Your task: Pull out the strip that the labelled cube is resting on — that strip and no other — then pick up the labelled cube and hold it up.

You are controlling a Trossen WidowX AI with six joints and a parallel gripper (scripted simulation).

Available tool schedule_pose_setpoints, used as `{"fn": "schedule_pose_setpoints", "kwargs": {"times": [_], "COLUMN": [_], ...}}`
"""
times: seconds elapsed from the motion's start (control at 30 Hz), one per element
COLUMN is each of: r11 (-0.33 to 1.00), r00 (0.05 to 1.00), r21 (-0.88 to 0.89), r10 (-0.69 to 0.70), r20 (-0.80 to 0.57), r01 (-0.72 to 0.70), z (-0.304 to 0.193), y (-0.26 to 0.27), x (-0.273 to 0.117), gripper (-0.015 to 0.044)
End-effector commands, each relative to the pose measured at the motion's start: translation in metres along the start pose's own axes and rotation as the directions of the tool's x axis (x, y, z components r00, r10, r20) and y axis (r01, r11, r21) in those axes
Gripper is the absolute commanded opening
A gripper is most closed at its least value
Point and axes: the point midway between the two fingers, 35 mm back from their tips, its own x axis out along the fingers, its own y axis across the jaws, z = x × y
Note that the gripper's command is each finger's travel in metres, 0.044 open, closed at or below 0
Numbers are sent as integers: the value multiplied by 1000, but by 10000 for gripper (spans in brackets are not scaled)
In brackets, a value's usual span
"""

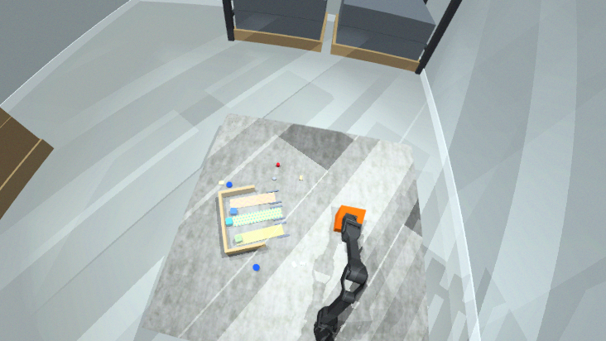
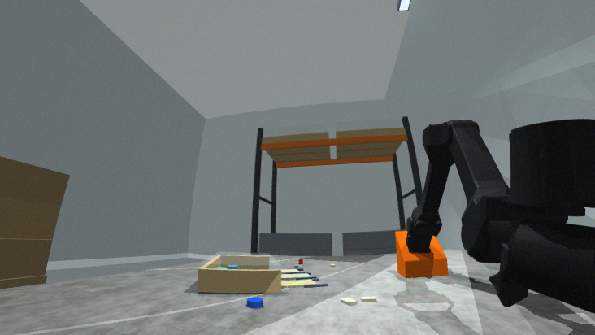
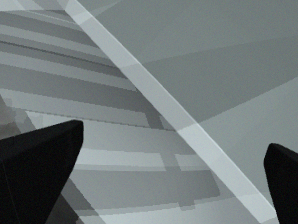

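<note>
Three strips lie side by side in the three-sided wooden frame [image 1: 223, 224] [image 2: 239, 280]: a peach strip [image 1: 254, 199], a green dotted strip [image 1: 258, 216] and a yellow strip [image 1: 265, 233] [image 2: 297, 284]. A blue cube [image 1: 233, 210] [image 2: 232, 267] is at the inner end between the peach and dotted strips. A cyan cube [image 1: 228, 221] [image 2: 221, 268] is at the dotted strip's inner end. A green cube [image 1: 238, 238] is on the yellow strip's inner end. I cannot make out a label on any cube. My gripper [image 3: 177, 143] is open and empty, far from the frame.
The orange block [image 1: 353, 212] [image 2: 420, 266] is under the arm's base. A blue disc [image 1: 256, 266] [image 2: 254, 302] and two pale pieces lie in front of the frame. Another blue disc [image 1: 229, 184], a red piece [image 1: 278, 165] [image 2: 300, 261] and small pieces lie behind it.
</note>
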Motion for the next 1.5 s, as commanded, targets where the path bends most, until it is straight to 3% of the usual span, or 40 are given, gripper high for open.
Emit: {"fn": "schedule_pose_setpoints", "kwargs": {"times": [0.0, 0.37, 0.8, 1.13, 1.47], "r11": [998, 955, 760, 426, -103], "r00": [986, 857, 565, 282, -16], "r21": [50, 165, 203, 133, 21], "r10": [-24, -134, -248, -309, -346], "r20": [-164, -497, -787, -908, -938], "r01": [33, 245, 617, 895, 994], "z": [-49, -129, -155, -123, -56], "y": [-27, -90, -119, -95, -23], "x": [-46, -186, -387, -540, -662], "gripper": [400, 400, 400, 400, 400]}}
